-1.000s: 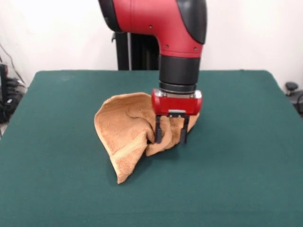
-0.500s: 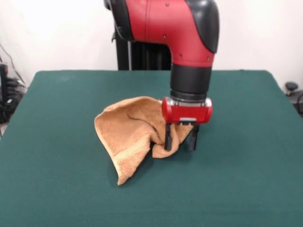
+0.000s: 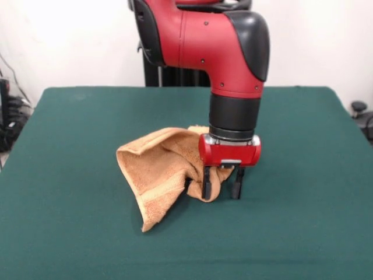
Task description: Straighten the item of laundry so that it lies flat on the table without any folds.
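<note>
The orange-tan towel (image 3: 157, 169) lies crumpled on the dark green table (image 3: 70, 233), left of centre. Its folds stand up, and a banded corner points toward the near edge. The red and black arm comes down from above. Its gripper (image 3: 222, 189) is low over the table at the towel's right side. The two dark fingers (image 3: 207, 184) stand apart, with a lobe of towel between them next to the left finger. The towel's label does not show.
The robot's pedestal (image 3: 169, 73) stands at the table's far side. Cables and equipment (image 3: 9, 122) sit off the table's left edge, and a dark object (image 3: 361, 111) sits off its right edge.
The gripper has moved right and slightly nearer, staying low. The towel's right part has been dragged along with it, and the towel now stands more bunched. The finger spacing is unchanged.
</note>
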You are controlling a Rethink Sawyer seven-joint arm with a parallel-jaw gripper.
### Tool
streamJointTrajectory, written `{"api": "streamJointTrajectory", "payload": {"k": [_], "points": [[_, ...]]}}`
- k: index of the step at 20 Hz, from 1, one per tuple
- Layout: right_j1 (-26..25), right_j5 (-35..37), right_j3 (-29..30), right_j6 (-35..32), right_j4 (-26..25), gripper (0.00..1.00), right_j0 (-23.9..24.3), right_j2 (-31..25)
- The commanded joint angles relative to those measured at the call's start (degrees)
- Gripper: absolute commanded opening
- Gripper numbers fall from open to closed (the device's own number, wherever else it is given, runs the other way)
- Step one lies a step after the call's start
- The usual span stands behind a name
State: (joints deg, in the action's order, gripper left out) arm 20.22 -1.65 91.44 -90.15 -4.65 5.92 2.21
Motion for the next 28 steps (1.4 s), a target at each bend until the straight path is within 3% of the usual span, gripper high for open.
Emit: {"api": "streamJointTrajectory", "payload": {"k": [1,8,10,11,14,24,28], "points": [[-8.62,-0.13,-4.4,-9.47,2.04,1.0,-0.87,-1.96],[-6.99,2.05,-3.47,-9.28,2.2,1.0,-1.29,-1.52],[-7.28,1.09,-4.02,-10.29,3.32,1.0,-3.38,1.32],[-7.17,0.33,-3.91,-10.56,3.38,0.0,-3.57,1.81],[-6.9,-3.17,-3.14,-11.37,2.98,0.0,-3.47,1.7],[-6.77,-2.95,-2.11,-12.21,4.07,0.0,-4.12,2.35],[-3.82,0.04,0.87,-13.74,5.97,0.0,-4.92,1.71]]}}
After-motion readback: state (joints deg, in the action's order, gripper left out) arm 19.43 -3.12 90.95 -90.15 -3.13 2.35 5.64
